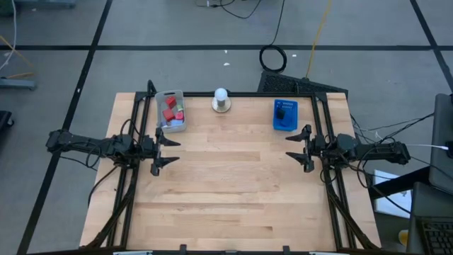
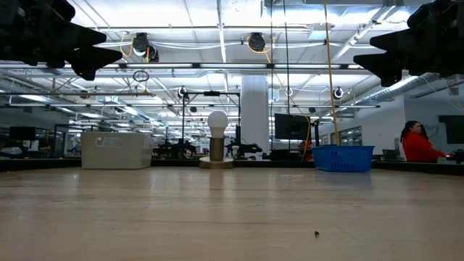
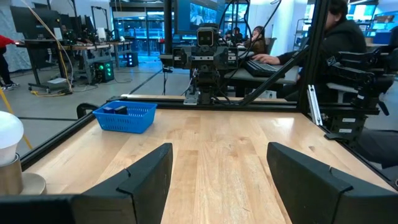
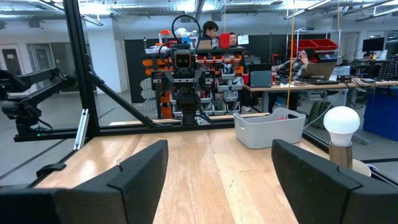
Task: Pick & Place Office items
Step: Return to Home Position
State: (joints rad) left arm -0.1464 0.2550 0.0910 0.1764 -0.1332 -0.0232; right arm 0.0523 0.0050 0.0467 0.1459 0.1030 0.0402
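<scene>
My left tool and right tool hang released, facing each other across the worktop. The grey tray holds red blocks.

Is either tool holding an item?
No, the left tool and right tool are both open and empty at the sides of the table.

both arms stretched level, pointing inward at each other. left gripper fingers spread wide, right gripper same deal, two well apart.
</scene>
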